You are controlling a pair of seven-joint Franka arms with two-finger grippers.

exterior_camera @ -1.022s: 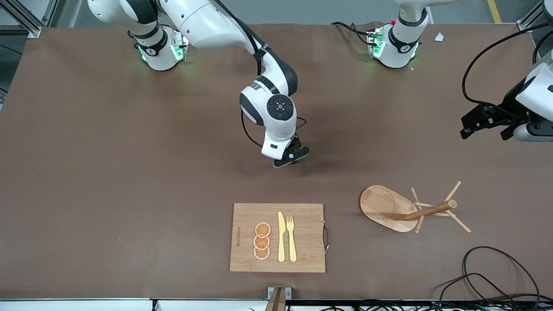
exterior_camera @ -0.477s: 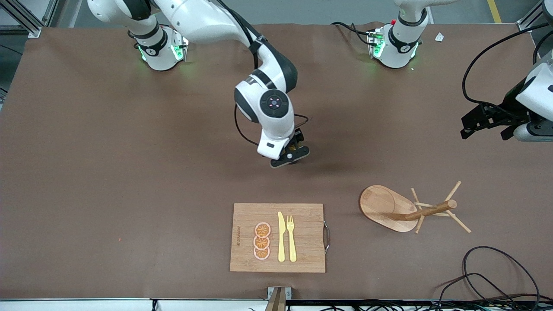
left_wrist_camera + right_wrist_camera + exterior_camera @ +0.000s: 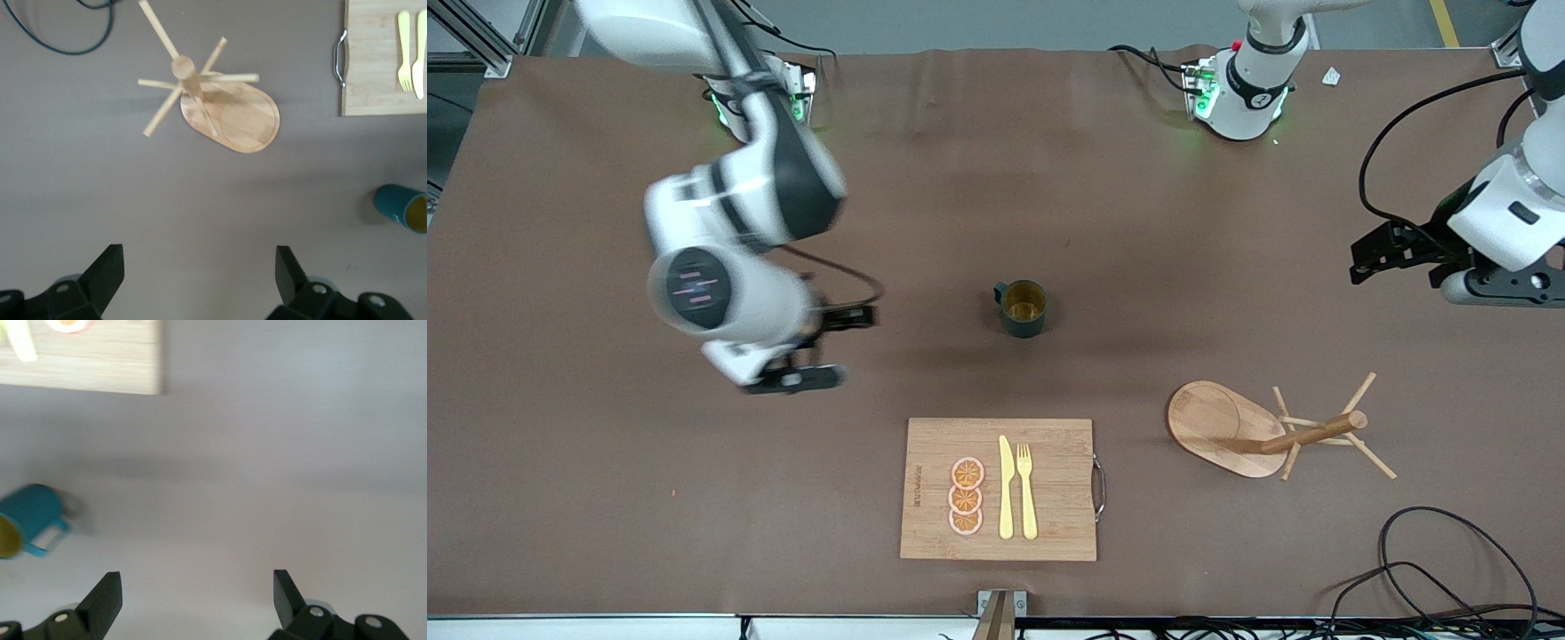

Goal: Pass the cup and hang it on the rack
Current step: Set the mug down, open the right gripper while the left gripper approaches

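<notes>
Cup [image 3: 1024,308] stands upright mid-frame, right gripper [image 3: 818,347] spread empty at centre-left, left gripper [image 3: 1405,258] agape at right edge, above the rack [image 3: 1263,431].

front: high, facing bases | wrists: downward — share cup [image 3: 1023,308]

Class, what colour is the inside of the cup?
Mustard yellow; the cup shows it best in the front view.

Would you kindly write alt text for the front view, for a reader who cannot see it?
A teal cup stands upright, alone, mid-table, with the open right gripper off toward the right arm's end. Nearer the camera are a cutting board and the rack; the open left gripper waits above the table's other end.
</notes>
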